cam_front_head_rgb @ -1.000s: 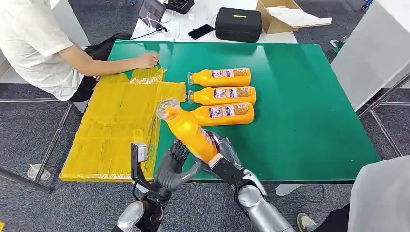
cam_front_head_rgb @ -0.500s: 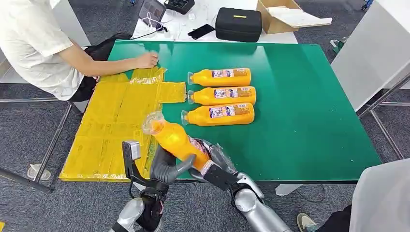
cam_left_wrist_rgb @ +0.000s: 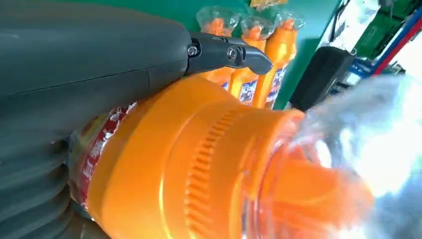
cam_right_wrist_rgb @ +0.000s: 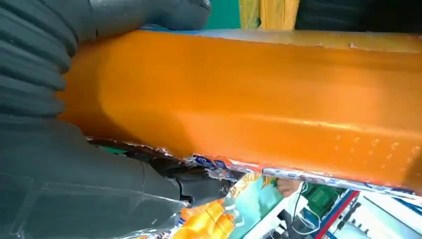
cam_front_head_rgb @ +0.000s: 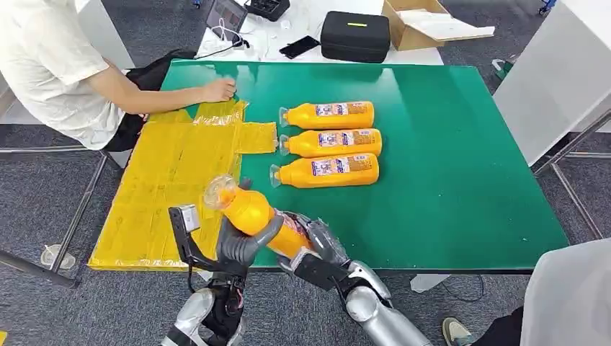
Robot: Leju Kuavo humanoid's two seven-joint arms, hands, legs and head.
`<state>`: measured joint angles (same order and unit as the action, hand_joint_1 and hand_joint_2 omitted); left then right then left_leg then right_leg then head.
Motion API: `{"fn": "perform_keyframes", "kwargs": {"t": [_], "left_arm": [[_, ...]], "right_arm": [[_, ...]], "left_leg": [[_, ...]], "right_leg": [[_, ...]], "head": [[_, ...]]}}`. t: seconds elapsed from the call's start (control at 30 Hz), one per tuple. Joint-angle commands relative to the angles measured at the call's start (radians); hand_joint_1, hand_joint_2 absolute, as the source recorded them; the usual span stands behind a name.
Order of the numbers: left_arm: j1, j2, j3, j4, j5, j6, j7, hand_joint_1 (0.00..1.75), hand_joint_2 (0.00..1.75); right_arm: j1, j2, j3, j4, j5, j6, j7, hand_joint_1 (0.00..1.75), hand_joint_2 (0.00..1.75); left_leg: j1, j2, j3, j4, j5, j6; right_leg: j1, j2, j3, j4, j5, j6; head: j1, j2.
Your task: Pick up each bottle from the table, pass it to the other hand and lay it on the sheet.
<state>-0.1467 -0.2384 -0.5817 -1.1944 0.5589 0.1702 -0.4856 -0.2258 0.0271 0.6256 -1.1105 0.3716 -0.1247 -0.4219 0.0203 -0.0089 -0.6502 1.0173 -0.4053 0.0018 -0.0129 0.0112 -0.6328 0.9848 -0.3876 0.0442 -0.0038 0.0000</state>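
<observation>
An orange bottle (cam_front_head_rgb: 251, 210) with a clear cap hangs tilted over the table's front edge, cap toward the yellow sheet (cam_front_head_rgb: 169, 180). My right hand (cam_front_head_rgb: 317, 249) grips its labelled lower end. My left hand (cam_front_head_rgb: 241, 241) wraps its middle from below, thumb across the body. The left wrist view has the left hand (cam_left_wrist_rgb: 74, 59) around the bottle (cam_left_wrist_rgb: 189, 164) near its shoulder. In the right wrist view the right hand (cam_right_wrist_rgb: 50, 164) clasps the bottle (cam_right_wrist_rgb: 249, 99). Three more orange bottles (cam_front_head_rgb: 328, 115), (cam_front_head_rgb: 331, 143), (cam_front_head_rgb: 326, 171) lie side by side on the green table (cam_front_head_rgb: 447, 166).
A person sits at the far left with a hand (cam_front_head_rgb: 218, 90) resting at the sheet's far corner. Behind the table stand a black case (cam_front_head_rgb: 355, 34), a cardboard box (cam_front_head_rgb: 425, 21) and a phone (cam_front_head_rgb: 299, 46). A white cabinet (cam_front_head_rgb: 555, 72) stands at the right.
The bottle has moved left and down toward the sheet's near edge with both arms. My left hand, under it before, has closed around its middle.
</observation>
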Motion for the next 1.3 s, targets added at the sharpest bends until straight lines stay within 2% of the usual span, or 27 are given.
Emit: {"fn": "perform_keyframes", "kwargs": {"t": [0.03,0.17,0.2,0.23,0.33,0.43,0.47,0.5,0.53,0.57,0.6,0.67,0.7,1.13,1.23,1.27,1.3], "left_arm": [[-0.036,0.026,-0.019,0.030,0.024,-0.050,0.031,0.00,1.75],[-0.050,0.030,-0.039,0.066,0.010,-0.073,0.041,0.00,1.75],[-0.053,0.029,-0.041,0.084,0.012,-0.084,0.044,1.52,1.75],[-0.053,0.025,-0.033,0.096,0.028,-0.114,0.041,1.75,1.75],[-0.048,0.023,-0.011,0.106,0.048,-0.141,0.038,1.75,1.75],[-0.044,0.032,-0.017,0.096,0.034,-0.161,0.027,1.75,1.75],[-0.041,0.034,-0.018,0.089,0.032,-0.168,0.025,1.75,1.75],[-0.034,0.039,-0.023,0.072,0.036,-0.197,0.025,1.75,1.75],[-0.023,0.046,-0.025,0.052,0.030,-0.226,0.018,1.75,1.75],[-0.016,0.049,-0.027,0.038,0.021,-0.234,0.009,1.75,1.75],[-0.003,0.050,-0.019,0.017,0.020,-0.237,0.006,1.75,1.75],[0.013,0.055,-0.013,-0.020,0.012,-0.238,-0.004,1.75,1.75],[0.020,0.057,-0.009,-0.034,0.012,-0.237,-0.004,1.75,1.75],[0.027,0.057,0.004,-0.046,-0.015,-0.205,-0.016,1.75,1.75],[0.041,0.064,0.017,-0.086,-0.053,-0.161,-0.045,1.75,1.75],[0.049,0.069,0.022,-0.107,-0.065,-0.147,-0.050,1.75,1.75],[0.062,0.077,0.028,-0.140,-0.090,-0.118,-0.052,1.75,1.75]], "right_arm": [[-0.058,-0.011,0.050,0.073,-0.007,0.002,-0.005,1.75,1.75],[-0.058,-0.011,0.041,0.065,-0.011,-0.001,-0.012,1.75,1.75],[-0.060,-0.010,0.038,0.062,-0.011,-0.002,-0.014,1.75,1.75],[-0.064,-0.011,0.037,0.060,-0.012,0.002,-0.013,1.75,1.75],[-0.060,-0.012,0.024,0.045,-0.024,0.009,-0.016,1.75,1.75],[-0.046,-0.007,-0.003,0.032,-0.062,0.018,-0.023,1.57,1.75],[-0.043,-0.006,-0.009,0.029,-0.070,0.020,-0.027,1.29,1.75],[-0.037,0.001,-0.024,0.021,-0.080,0.013,-0.036,0.49,1.75],[-0.026,0.017,-0.049,0.000,-0.100,-0.007,-0.065,0.10,1.75],[-0.020,0.026,-0.059,-0.016,-0.112,-0.008,-0.068,0.07,1.75],[-0.009,0.036,-0.075,-0.037,-0.137,-0.005,-0.061,0.00,1.75],[0.002,0.044,-0.085,-0.052,-0.167,0.006,-0.041,0.00,1.75],[0.007,0.047,-0.086,-0.050,-0.173,0.007,-0.037,0.00,0.00],[0.027,0.056,-0.092,-0.032,-0.199,0.009,-0.037,0.00,0.00],[0.058,0.063,-0.143,-0.047,-0.209,-0.061,-0.064,0.00,0.00],[0.067,0.066,-0.177,-0.055,-0.215,-0.105,-0.073,0.00,0.00],[0.077,0.072,-0.229,-0.066,-0.220,-0.174,-0.079,0.00,0.00]], "left_leg": [[0.000,0.002,0.004,-0.001,-0.001,0.001],[0.000,0.001,0.004,-0.001,-0.001,0.001],[-0.001,0.001,0.003,-0.001,0.000,0.001],[-0.001,0.001,0.005,-0.001,-0.001,0.001],[0.000,0.001,0.003,-0.001,0.000,0.001],[-0.001,0.002,0.006,-0.001,-0.002,0.001],[-0.001,0.001,0.004,-0.001,-0.001,0.001],[-0.001,0.001,0.007,-0.001,-0.002,0.001],[-0.001,0.000,0.004,-0.001,-0.001,0.001],[-0.001,0.001,0.007,-0.001,-0.003,0.001],[-0.001,0.001,0.004,-0.001,-0.001,0.001],[-0.001,0.002,0.004,0.000,-0.002,0.001],[-0.001,0.002,0.003,0.000,-0.001,0.001],[-0.001,0.002,0.007,0.000,-0.003,0.001],[-0.001,0.001,0.005,-0.001,-0.002,0.001],[-0.001,0.001,0.007,-0.001,-0.003,0.001],[0.000,0.000,0.003,-0.001,-0.001,0.001]], "right_leg": [[0.000,0.000,0.003,-0.001,-0.001,-0.001],[0.000,0.000,0.004,-0.001,-0.001,-0.001],[0.000,0.000,0.002,-0.001,0.000,-0.001],[0.000,0.000,0.005,0.000,-0.001,-0.001],[0.000,0.000,0.002,-0.001,0.000,-0.001],[0.000,0.000,0.005,0.000,-0.002,-0.002],[0.000,-0.001,0.004,0.000,-0.001,-0.001],[0.000,-0.001,0.006,0.000,-0.002,-0.002],[0.000,-0.001,0.004,0.000,-0.001,-0.001],[0.000,-0.001,0.007,0.000,-0.003,-0.002],[0.000,0.000,0.003,0.000,-0.001,-0.001],[0.000,0.000,0.004,0.000,-0.002,-0.002],[0.000,0.001,0.002,0.000,-0.001,-0.001],[0.000,-0.001,0.007,0.000,-0.003,-0.002],[0.000,-0.001,0.004,0.000,-0.002,-0.002],[0.000,-0.001,0.007,0.000,-0.003,-0.002],[0.000,-0.001,0.003,0.000,-0.001,-0.001]], "head": [[0.000,0.000],[0.000,0.000],[0.000,0.000],[0.000,0.000],[0.000,0.000],[0.000,0.000],[0.000,0.000],[0.000,0.000],[0.000,0.000],[0.000,0.000],[0.000,0.000],[0.000,0.000],[0.000,0.000],[0.000,0.000],[0.000,0.000],[0.000,0.000],[0.000,0.000]]}}
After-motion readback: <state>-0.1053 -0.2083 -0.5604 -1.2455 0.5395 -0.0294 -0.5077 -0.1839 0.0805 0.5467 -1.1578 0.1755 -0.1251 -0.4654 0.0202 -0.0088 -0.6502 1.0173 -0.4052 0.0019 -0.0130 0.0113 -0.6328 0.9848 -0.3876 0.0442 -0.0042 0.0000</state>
